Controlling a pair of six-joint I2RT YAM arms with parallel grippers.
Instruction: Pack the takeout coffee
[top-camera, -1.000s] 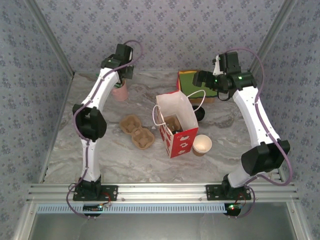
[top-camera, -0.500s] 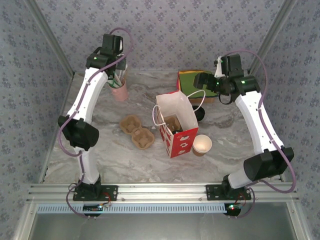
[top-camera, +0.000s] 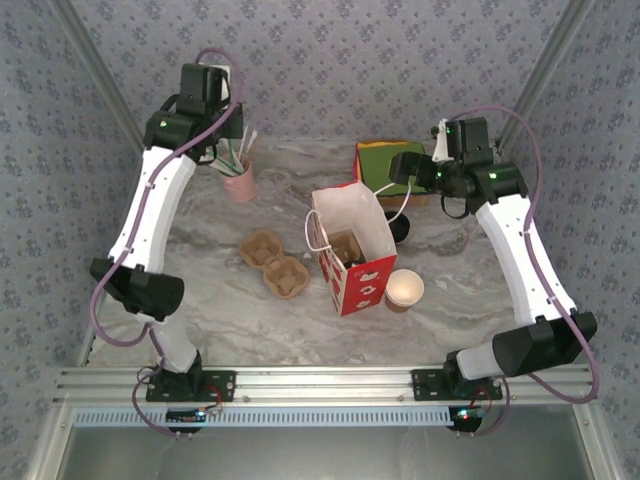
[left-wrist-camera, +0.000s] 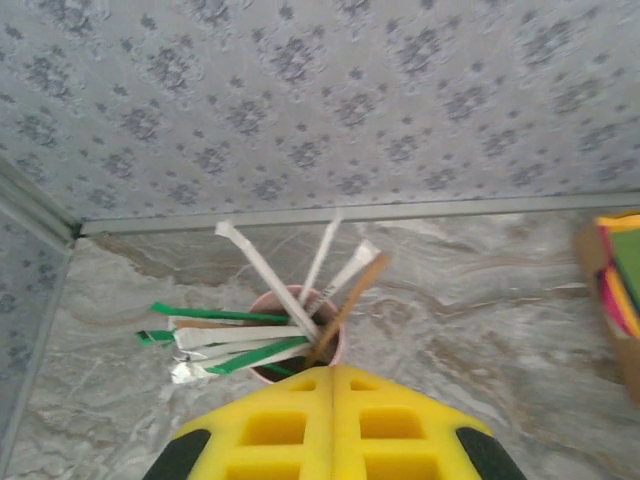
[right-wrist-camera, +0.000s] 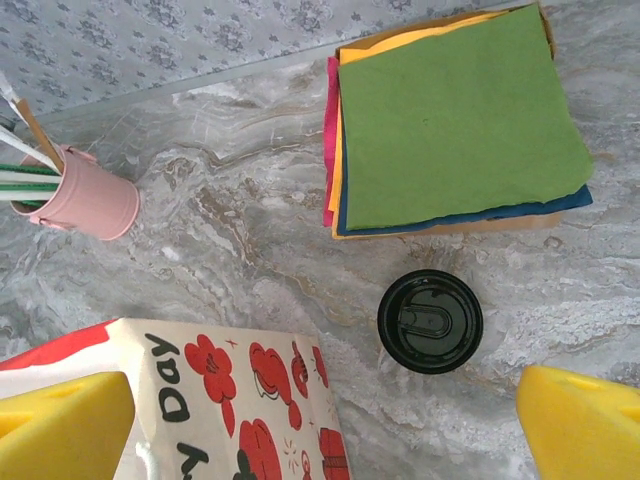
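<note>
A paper bag (top-camera: 368, 282) printed with red flowers stands open mid-table. Low inside it show a brown shape and a dark patch; I cannot tell whether that is the takeout coffee. A separate black round lid (right-wrist-camera: 430, 321) lies flat on the table just right of the bag. A lidless brown cup (top-camera: 404, 290) stands by the bag's front right corner. My right gripper (right-wrist-camera: 325, 425) hangs open, high above the lid and the bag's edge (right-wrist-camera: 200, 400), holding nothing. My left gripper (left-wrist-camera: 333, 372) is shut and empty, raised above the pink cup (left-wrist-camera: 345, 345).
The pink cup (top-camera: 239, 183) holds straws and stir sticks at the back left. A stack of coloured napkins (right-wrist-camera: 455, 120) lies at the back right. A brown pulp cup carrier (top-camera: 274, 263) sits left of the bag. Patterned walls close in the back and sides.
My left arm has lifted and swung back and to the left, away from the pink cup. My right arm has barely moved. Neither gripper's jaws changed.
</note>
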